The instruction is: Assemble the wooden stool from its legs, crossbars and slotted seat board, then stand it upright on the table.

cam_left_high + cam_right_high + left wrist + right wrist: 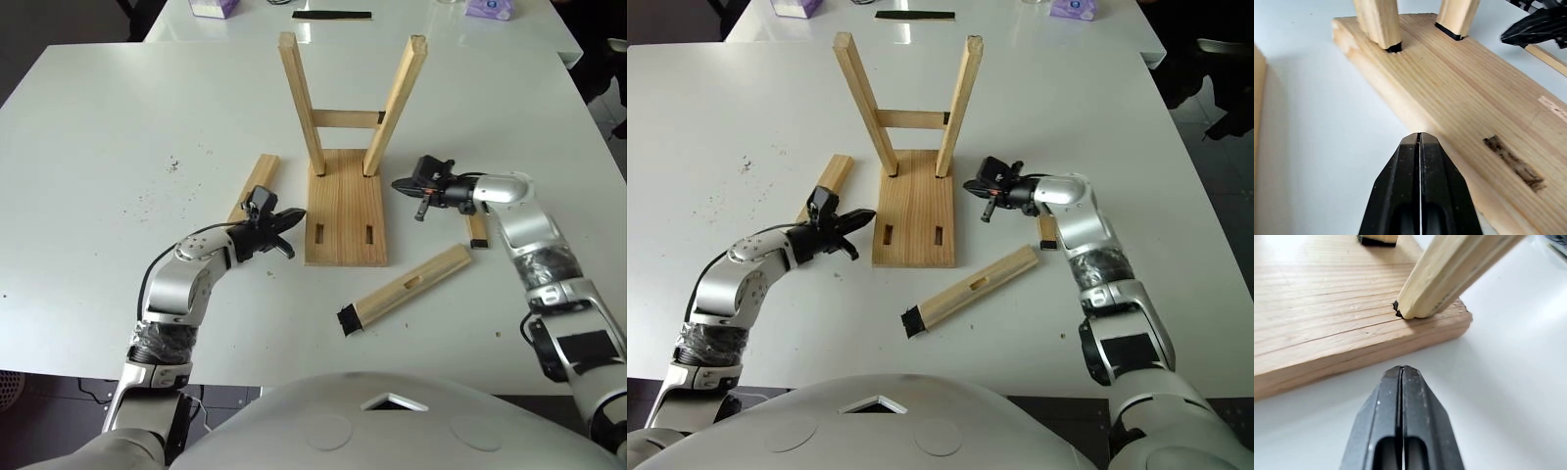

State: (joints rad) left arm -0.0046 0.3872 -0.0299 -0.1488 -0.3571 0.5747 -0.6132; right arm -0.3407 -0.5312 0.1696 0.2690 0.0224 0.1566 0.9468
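The slotted seat board [343,211] lies flat at the table's middle. Two legs [302,98] [397,103] stand in its far slots, joined by a crossbar [345,118]; its two near slots [1513,163] are bare. A loose leg [411,286] with a black end lies right of the board's near end. Another leg [260,176] lies left of the board. A short wooden piece [478,231] lies under my right arm. My left gripper [296,214] is shut and empty just off the board's left edge. My right gripper [398,183], shut and empty, points at the board's far right corner [1462,316].
Dark crumbs [157,191] speckle the white table at the left. At the far edge are two purple boxes [214,8] [488,9] and a black strip [331,15]. Open tabletop lies to the left and along the near edge.
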